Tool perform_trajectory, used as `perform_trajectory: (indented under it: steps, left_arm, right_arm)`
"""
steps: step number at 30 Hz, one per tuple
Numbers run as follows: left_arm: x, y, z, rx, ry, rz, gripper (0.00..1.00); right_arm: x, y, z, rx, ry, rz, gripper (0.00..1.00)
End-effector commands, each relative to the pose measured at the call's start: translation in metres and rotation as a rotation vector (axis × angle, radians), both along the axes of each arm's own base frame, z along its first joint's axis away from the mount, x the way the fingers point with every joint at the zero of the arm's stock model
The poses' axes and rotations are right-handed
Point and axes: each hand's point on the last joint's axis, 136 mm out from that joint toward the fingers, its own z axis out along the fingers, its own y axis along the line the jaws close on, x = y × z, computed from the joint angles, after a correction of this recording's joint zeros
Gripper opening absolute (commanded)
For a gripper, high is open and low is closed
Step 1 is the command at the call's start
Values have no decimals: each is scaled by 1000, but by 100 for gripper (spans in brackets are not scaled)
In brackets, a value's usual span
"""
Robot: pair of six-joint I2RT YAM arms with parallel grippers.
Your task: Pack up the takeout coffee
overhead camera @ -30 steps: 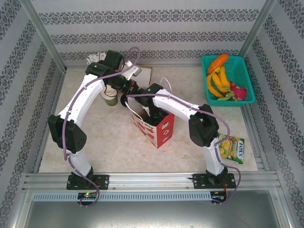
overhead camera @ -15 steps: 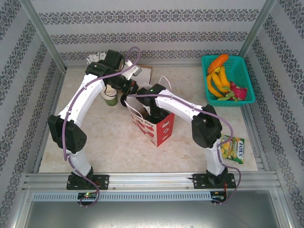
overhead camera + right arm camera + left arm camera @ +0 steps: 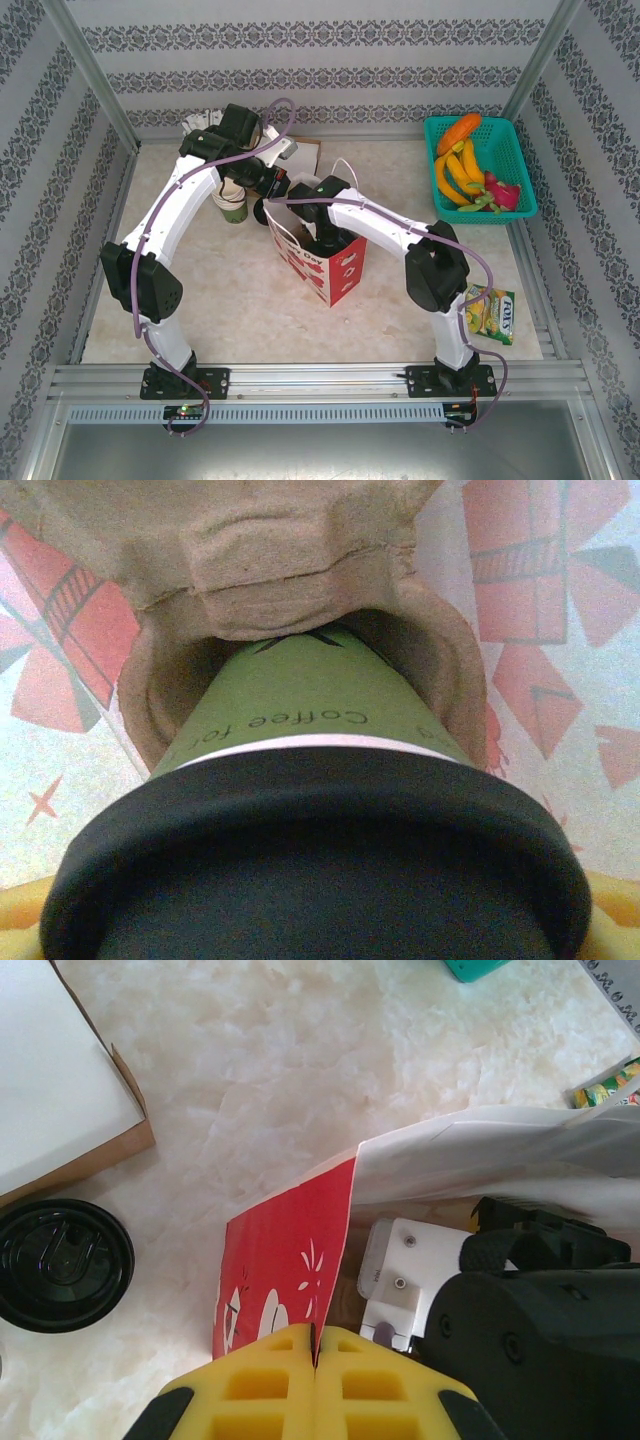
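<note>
Right wrist view: the right gripper (image 3: 320,928) clamps the lidded coffee cup (image 3: 300,715), whose base is entering the cardboard tray (image 3: 270,570) inside the red bag (image 3: 340,275). Its arm has reached slightly further into the bag over the last second, so release looks close. The left gripper (image 3: 313,1360) is closed, pinching the bag's rim.

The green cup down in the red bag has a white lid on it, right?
Not quite. The lid is black, not white; the right wrist view shows it clearly. The rest is right: the green cup is down in the red bag.
</note>
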Motion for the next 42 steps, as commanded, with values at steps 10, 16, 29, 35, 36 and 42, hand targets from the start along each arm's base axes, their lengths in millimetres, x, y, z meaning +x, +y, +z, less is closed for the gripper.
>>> perform_trajectory:
  steps: [10,16,29,35,36,42]
  left_arm:
    - [-5,-1,-4,19,38,-1,0]
    - [-5,-1,-4,16,42,-2,0]
    - [-5,-2,-5,15,43,-5,0]
    - [-6,-1,-6,19,45,-5,0]
    - [-6,-1,-5,18,44,-5,0]
    - [-5,-1,-5,18,42,-2,0]
  right_arm:
    - [11,-4,34,59,-109,8,83]
    - [11,-6,40,58,-126,20,87]
    - [14,-8,51,51,-151,35,98]
    - [13,-8,56,51,-154,48,98]
    - [12,-9,57,50,-152,54,98]
    - [13,-9,64,52,-171,70,98]
